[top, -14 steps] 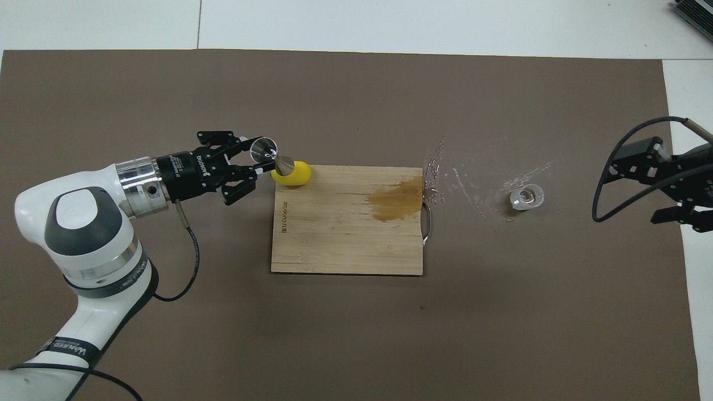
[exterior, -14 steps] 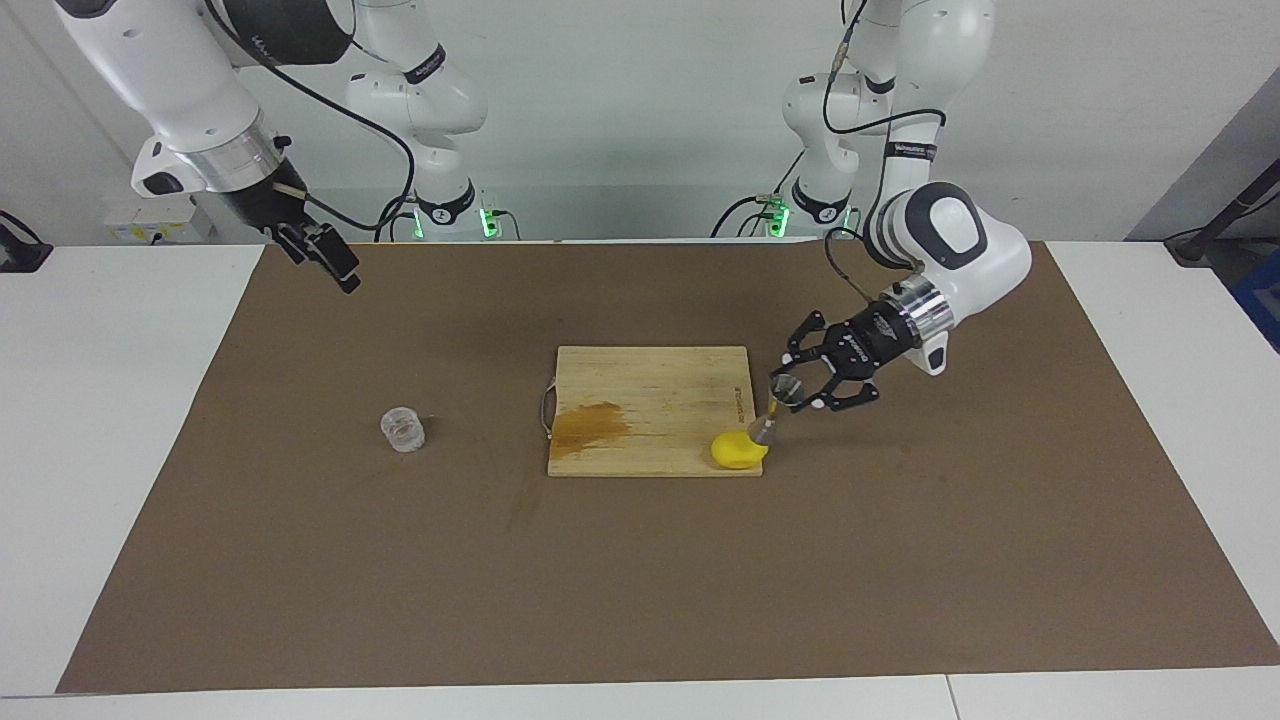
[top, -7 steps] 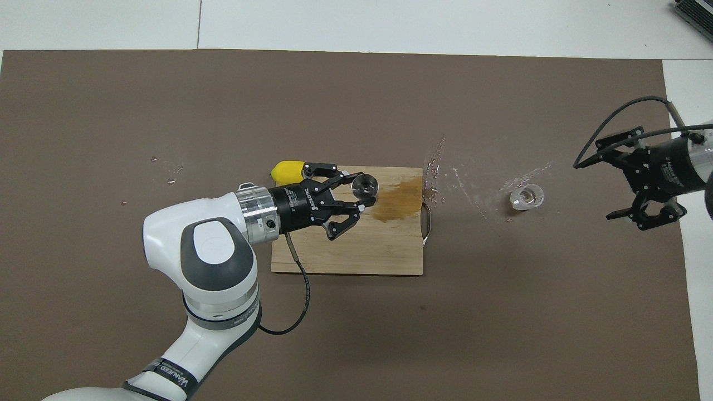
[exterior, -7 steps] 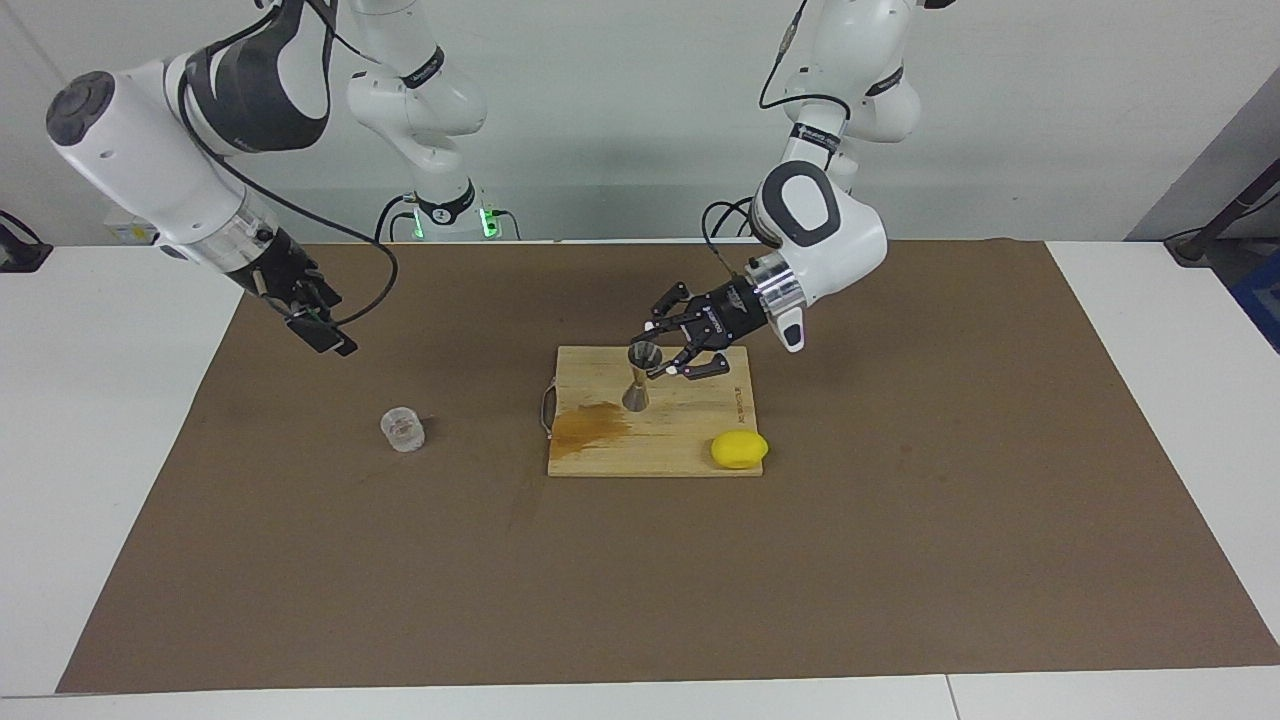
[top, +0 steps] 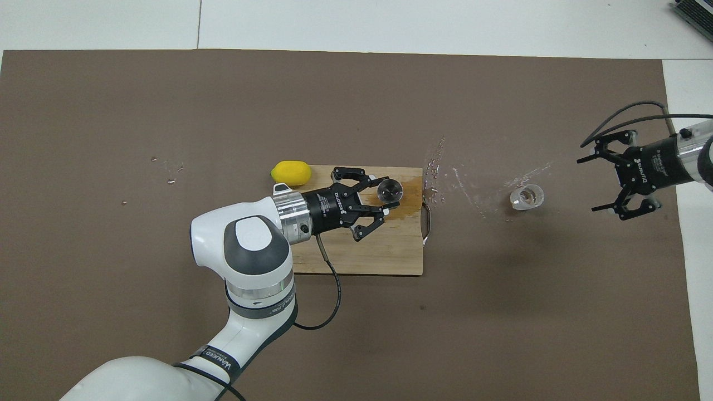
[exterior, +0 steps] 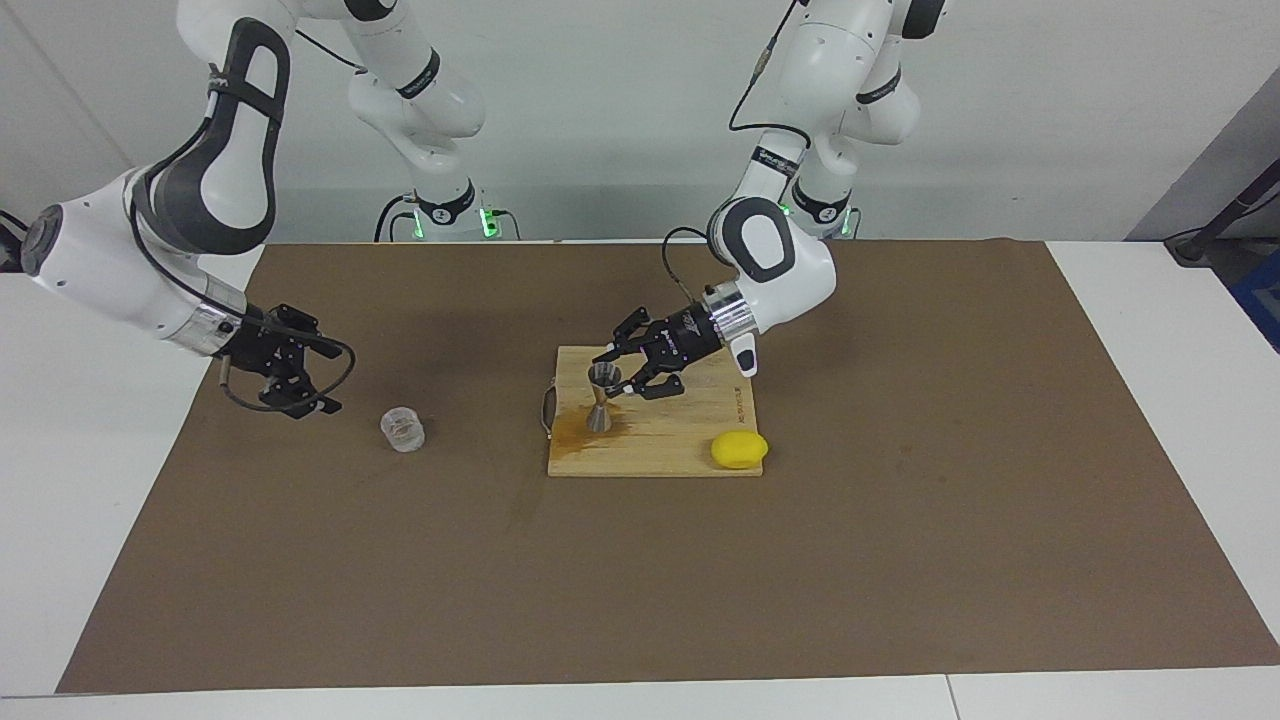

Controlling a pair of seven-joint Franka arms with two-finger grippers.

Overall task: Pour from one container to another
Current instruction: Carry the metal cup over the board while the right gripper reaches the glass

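The silver jigger [exterior: 600,396] is upright over the wet brown stain on the wooden cutting board [exterior: 680,420]. My left gripper [exterior: 612,379] is shut on its upper cone. From above, the jigger's open mouth [top: 390,190] shows between the left gripper's [top: 391,192] fingers. The clear glass tumbler [exterior: 403,429] stands on the brown mat toward the right arm's end, also seen from above [top: 527,197]. My right gripper [exterior: 325,378] is open and well above the mat, to the side of the tumbler, a short gap away; in the overhead view the right gripper [top: 587,185] opens toward it.
A yellow lemon [exterior: 739,449] lies at the board's corner, farther from the robots, toward the left arm's end [top: 290,172]. Water drops [top: 445,167] streak the mat between the board [top: 362,250] and the tumbler.
My left gripper carried the jigger from beside the lemon across the board to the wet stain. My right arm came down from high up toward the tumbler.
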